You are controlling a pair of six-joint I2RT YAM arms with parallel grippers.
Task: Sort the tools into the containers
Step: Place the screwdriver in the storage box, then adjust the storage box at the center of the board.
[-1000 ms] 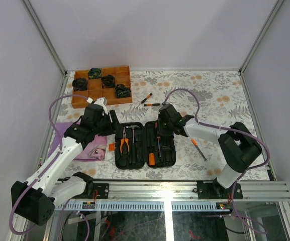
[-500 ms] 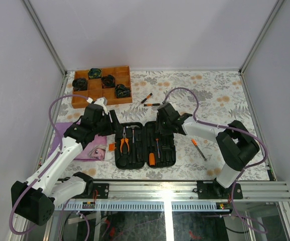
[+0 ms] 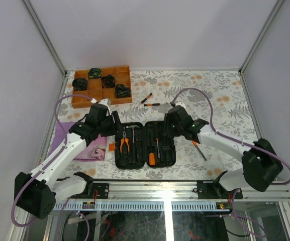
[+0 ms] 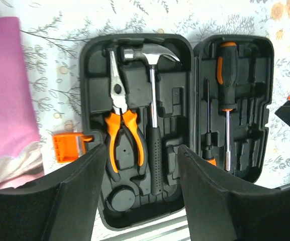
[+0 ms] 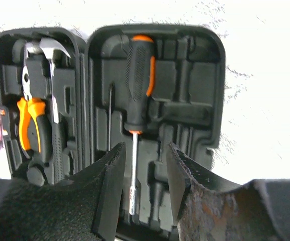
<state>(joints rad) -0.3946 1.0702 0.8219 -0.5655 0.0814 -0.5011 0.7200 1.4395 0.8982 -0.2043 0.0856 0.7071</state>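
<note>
The black tool case [image 3: 166,159] lies open near the front edge. Its left half holds orange-handled pliers [image 4: 119,125] and a steel hammer [image 4: 152,100]. In the right half lie a black-and-orange screwdriver [image 5: 139,75] and a thin one [image 4: 207,108]. My left gripper [image 4: 142,150] hovers open over the left half, at the case's back left corner [image 3: 115,122]. Above the right half, my right gripper [image 5: 145,150] is open and empty, at the back right corner [image 3: 172,125]. Two loose screwdrivers [image 3: 146,98] [image 3: 153,104] lie behind the case, and another [image 3: 199,149] to its right.
A brown wooden tray [image 3: 127,85] with dark round items sits at the back left. A purple cloth [image 3: 64,134] lies left of the case, next to the orange latch [image 4: 67,147]. The aluminium rail [image 3: 185,188] runs along the front edge.
My right gripper has opened wider and risen, shifting slightly to the right, still above the case's right half. The left arm has shifted slightly right, its jaws still open.
</note>
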